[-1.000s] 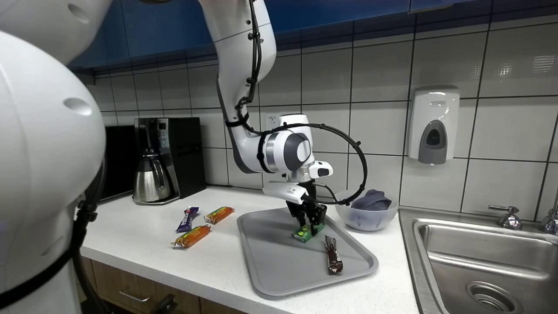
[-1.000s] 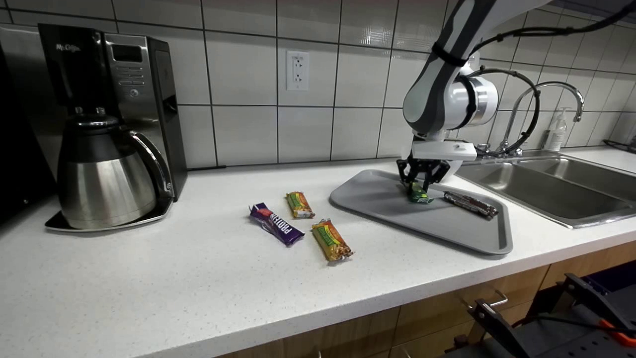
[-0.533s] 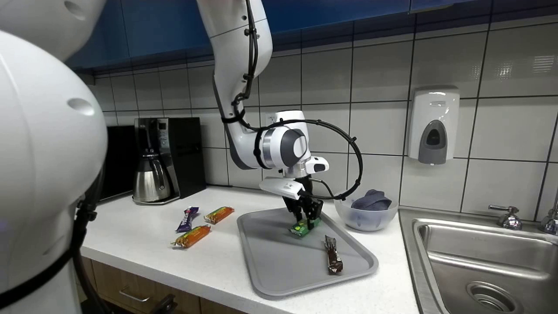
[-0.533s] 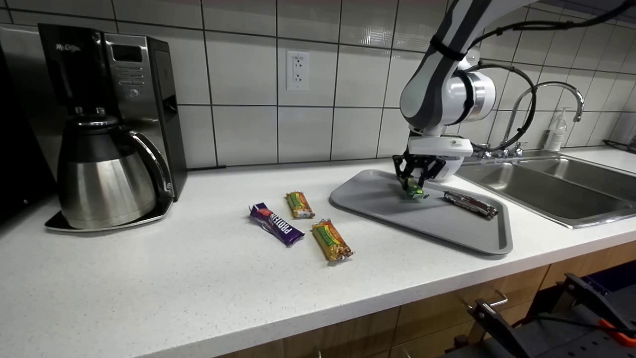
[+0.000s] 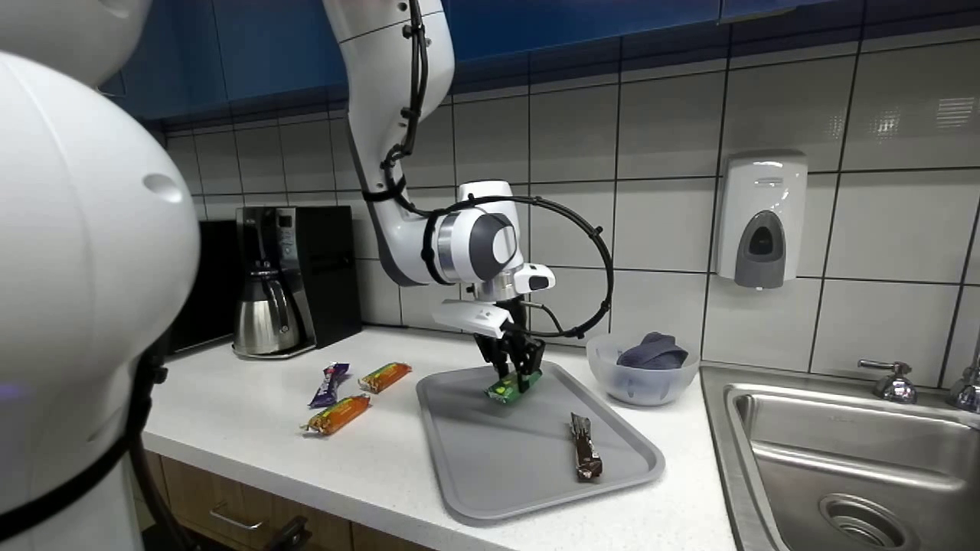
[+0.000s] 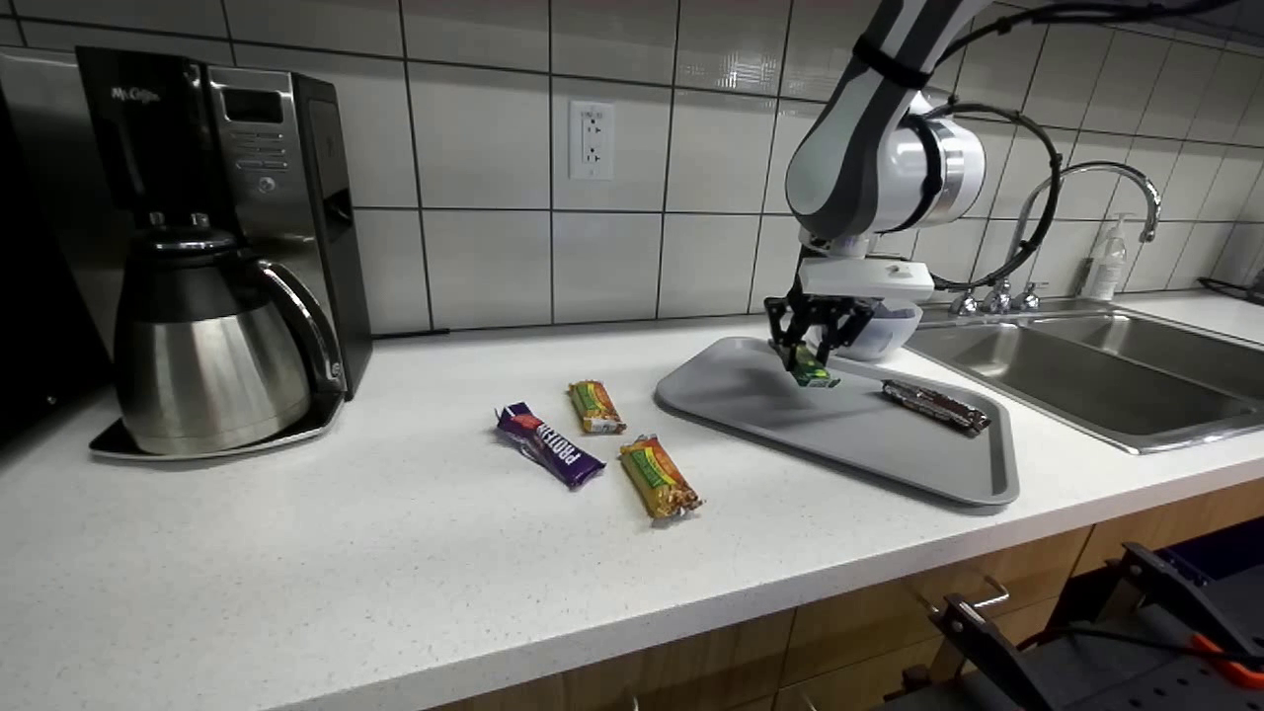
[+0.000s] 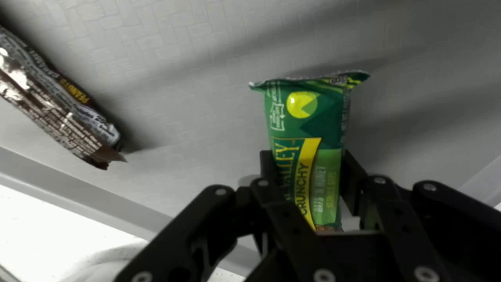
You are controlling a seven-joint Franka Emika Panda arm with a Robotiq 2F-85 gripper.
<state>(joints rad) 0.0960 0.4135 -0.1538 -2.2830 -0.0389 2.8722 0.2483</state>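
Pinching it by both long edges, your hand has hold of the green Crunchy Oats 'n Honey granola bar, a black finger on either side, jaws only as wide as the wrapper! One crimped end sticks out past your fingertips, yellow disc facing up into your wrist view. You've got that bar over the gray tray, toward the wall in both exterior views; how much air lies beneath it is hard to judge.

Also on your tray, the brown peanut bar, lying near the sink-side edge, apart from your hand. Just off that edge sits a translucent plastic bowl, a blue-gray cloth bunched inside.

Over to the opposite side, out on the white table, you have a purple PROTEIN bar and, close beside it, two orange-wrapped bars. Farther along stands your Mr. Coffee machine, steel carafe on its base. Way across at the other end, the stainless sink, with a white soap dispenser up on the tiled wall nearby!
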